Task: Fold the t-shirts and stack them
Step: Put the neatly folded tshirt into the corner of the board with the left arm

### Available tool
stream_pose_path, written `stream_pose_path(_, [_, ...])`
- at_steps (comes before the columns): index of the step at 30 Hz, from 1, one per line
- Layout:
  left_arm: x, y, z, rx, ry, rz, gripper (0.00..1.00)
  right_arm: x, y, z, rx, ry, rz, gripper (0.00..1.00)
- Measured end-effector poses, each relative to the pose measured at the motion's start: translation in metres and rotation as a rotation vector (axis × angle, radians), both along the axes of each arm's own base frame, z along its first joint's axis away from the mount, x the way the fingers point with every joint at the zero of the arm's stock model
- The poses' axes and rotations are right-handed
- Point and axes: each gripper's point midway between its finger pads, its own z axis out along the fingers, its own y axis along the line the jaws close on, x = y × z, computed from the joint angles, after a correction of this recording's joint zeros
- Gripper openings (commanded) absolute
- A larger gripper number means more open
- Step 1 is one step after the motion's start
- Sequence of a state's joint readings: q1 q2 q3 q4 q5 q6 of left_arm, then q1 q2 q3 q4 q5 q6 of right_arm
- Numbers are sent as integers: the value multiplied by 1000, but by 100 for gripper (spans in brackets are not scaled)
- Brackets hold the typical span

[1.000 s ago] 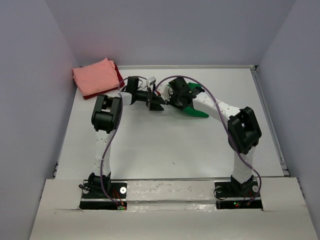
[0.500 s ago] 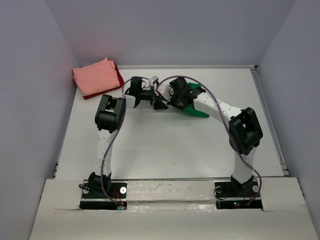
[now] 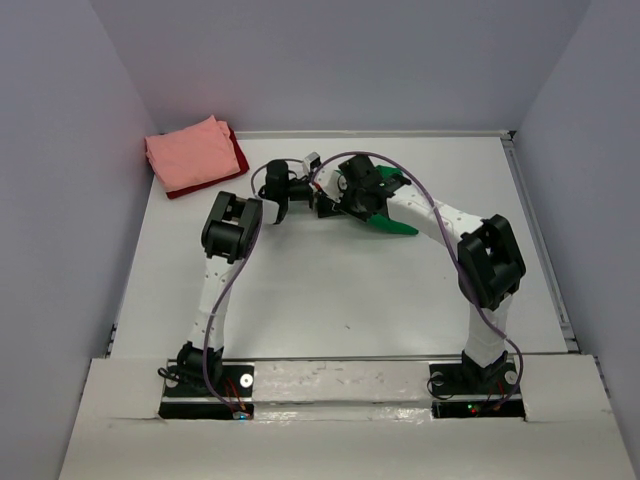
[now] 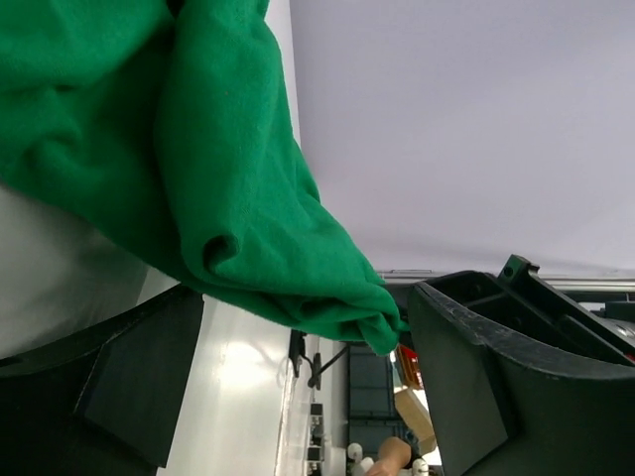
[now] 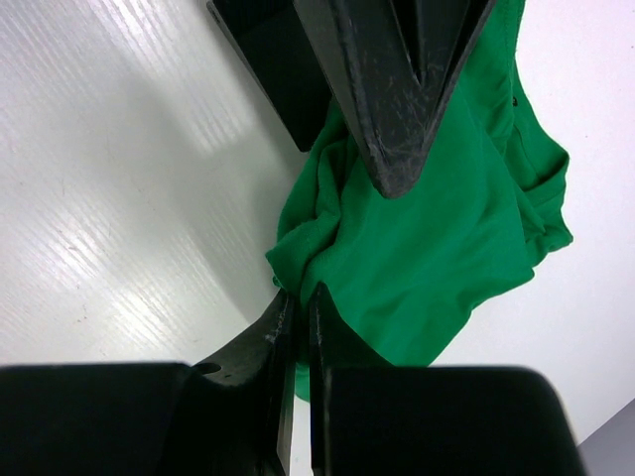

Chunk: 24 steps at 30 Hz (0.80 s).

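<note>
Left fingers (image 4: 466,387) have swung right since the earlier frame, now spread wide astride a hanging fold of the green tee (image 4: 228,178) (nothing gripped yet). Right fingers (image 5: 268,342) pinched on its edge, upper centre of frame. Likely 2nd grip coming, then fold.

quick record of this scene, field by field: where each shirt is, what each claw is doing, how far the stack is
green t-shirt: bunched and unfolded, mid-back of the table, between the two claws
pink t-shirt: folded, far left corner, lying on the dark red t-shirt
dark red t-shirt: under the pink one, only its edge showing
left claw: open, green cloth right in front of its fingers
right claw: shut on an edge of the green t-shirt
stack: two shirts; green one not yet added
</note>
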State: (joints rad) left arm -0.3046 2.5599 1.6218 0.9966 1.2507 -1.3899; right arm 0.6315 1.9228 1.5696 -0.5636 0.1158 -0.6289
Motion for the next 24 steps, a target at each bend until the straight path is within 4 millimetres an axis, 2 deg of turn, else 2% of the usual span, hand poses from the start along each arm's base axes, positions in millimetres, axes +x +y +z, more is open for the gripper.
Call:
stream_pose_path(5, [-2, -12, 1, -5, 17, 0, 86, -1, 2, 0, -1, 0, 5, 0])
stream_pose_path(9, [0, -17, 3, -4, 15, 10, 86, -3, 4, 0, -2, 1, 12, 0])
stream_pose_path(13, [4, -19, -5, 24, 31, 36, 85, -4, 5, -1, 1, 7, 17, 0])
stream_pose_path(18, [10, -20, -11, 50, 26, 57, 77, -4, 6, -1, 1, 7, 20, 0])
stream_pose_path(21, [12, -19, -16, 68, 22, 66, 66, -4, 6, -1, 1, 7, 21, 0])
stream_pose_path(24, [14, -16, -23, 94, 25, 78, 61, -4, 6, -1, 0, 7, 23, 0])
